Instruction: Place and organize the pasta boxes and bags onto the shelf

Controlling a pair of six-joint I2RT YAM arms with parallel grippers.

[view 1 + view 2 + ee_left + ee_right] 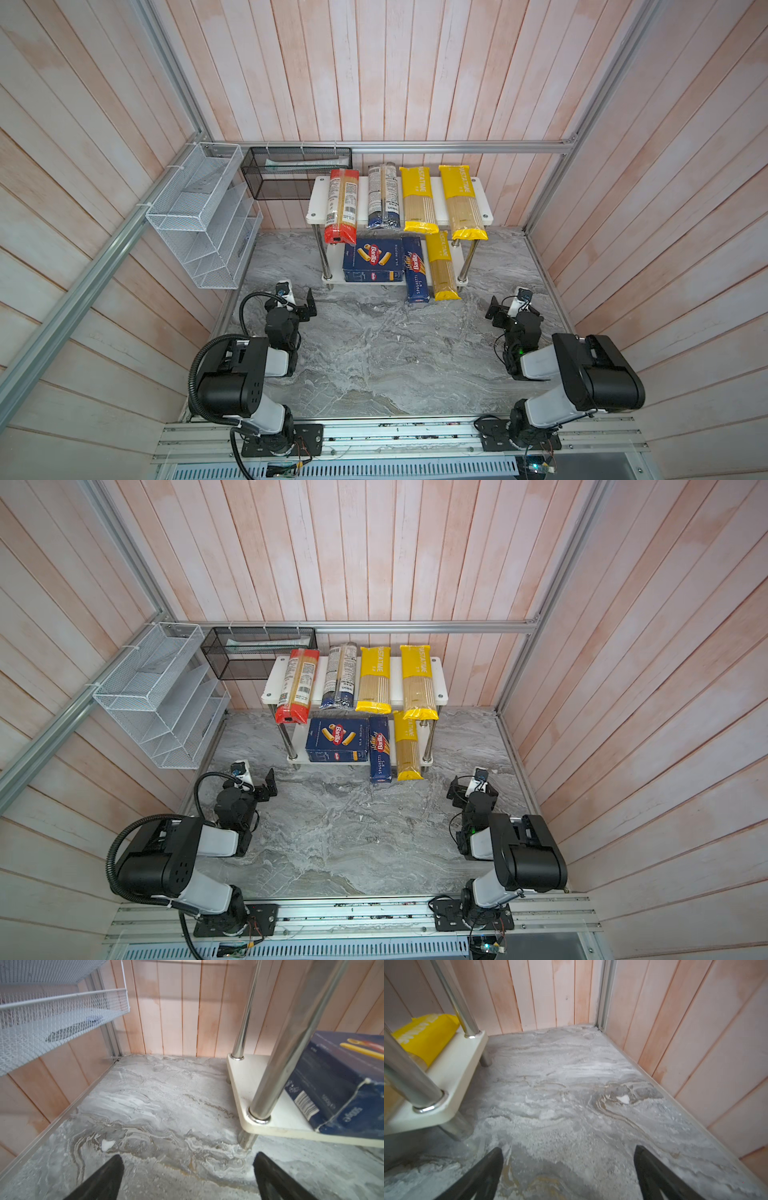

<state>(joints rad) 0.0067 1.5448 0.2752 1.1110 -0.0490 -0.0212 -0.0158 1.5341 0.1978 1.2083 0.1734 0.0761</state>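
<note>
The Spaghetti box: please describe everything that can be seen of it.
The Spaghetti box is long, narrow, dark blue cardboard with a red oval Barilla logo and white lettering on top. It lies flat on the shelf's lower board, lengthwise front to back, its near end jutting past the board's front edge. The Rigatoni box lies close on its left, a yellow bag on its right; whether they touch is unclear.
</note>
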